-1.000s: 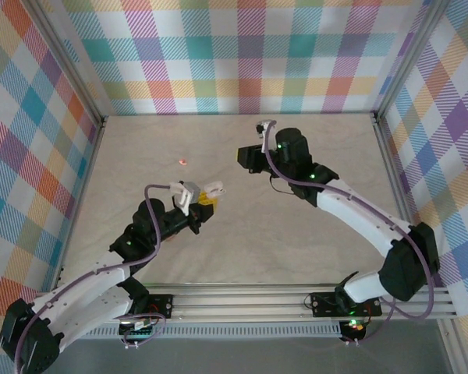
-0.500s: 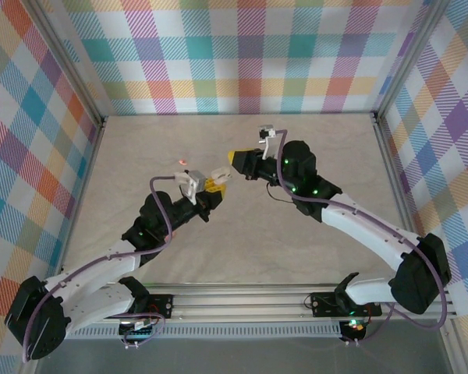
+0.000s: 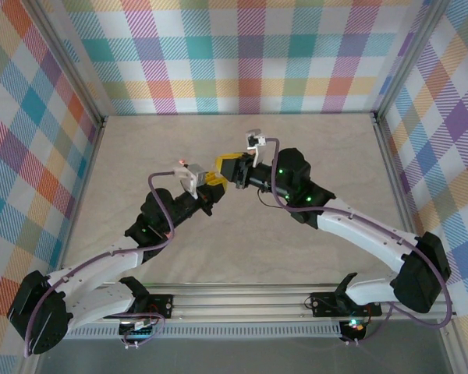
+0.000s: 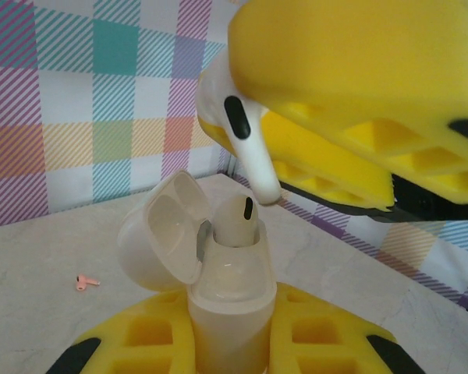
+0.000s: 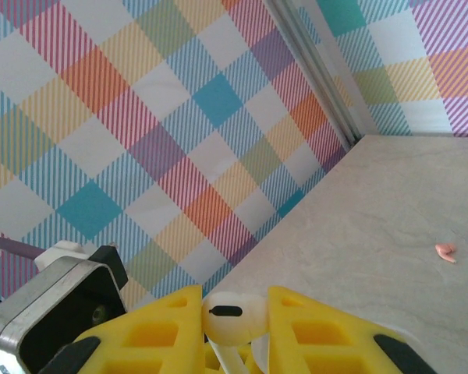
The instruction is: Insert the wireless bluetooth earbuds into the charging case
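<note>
Above mid-bench, the left fingers [image 4: 327, 347] clench the open white case [image 4: 230, 273] with one bud [image 4: 238, 222] seated, and the right fingers [image 5: 320, 327] pinch a white earbud [image 4: 246, 148] stem-down just above its mouth, so insertion seems in hand, calling for a straight, aligned lowering.

Swung the right fingers [image 3: 228, 166] leftward and a little nearer, in toward the middle of the bench [image 3: 335, 156]. Pushed the left fingers [image 3: 210, 181] farther out and slightly right. Closed the gap between the two (well apart a second ago, now just beside each other), bringing the white earbud [image 4: 246, 148] close above the open case [image 4: 226, 288].
</note>
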### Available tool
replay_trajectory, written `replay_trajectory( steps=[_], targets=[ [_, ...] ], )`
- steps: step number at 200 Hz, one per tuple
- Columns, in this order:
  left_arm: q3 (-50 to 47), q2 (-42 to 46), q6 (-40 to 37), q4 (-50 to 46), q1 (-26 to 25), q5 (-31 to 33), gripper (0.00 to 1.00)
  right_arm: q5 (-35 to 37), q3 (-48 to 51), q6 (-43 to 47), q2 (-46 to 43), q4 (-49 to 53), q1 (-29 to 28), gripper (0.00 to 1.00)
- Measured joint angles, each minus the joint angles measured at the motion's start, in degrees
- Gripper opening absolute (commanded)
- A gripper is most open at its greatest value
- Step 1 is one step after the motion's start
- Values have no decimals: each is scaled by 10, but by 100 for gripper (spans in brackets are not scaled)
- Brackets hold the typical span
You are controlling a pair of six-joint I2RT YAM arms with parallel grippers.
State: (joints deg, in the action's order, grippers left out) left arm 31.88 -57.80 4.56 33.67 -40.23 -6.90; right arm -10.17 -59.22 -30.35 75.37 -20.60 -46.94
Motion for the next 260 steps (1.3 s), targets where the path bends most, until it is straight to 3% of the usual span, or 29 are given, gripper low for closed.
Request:
replay_trajectory(
  steps=[158,260],
  targets=[
    [0,29,8,-12,-2,11,0,-15,0,82,20,-33,-15,23],
    [-12,43,8,26,-2,45,0,26,32,42,-40,-52,-15,24]
  ],
)
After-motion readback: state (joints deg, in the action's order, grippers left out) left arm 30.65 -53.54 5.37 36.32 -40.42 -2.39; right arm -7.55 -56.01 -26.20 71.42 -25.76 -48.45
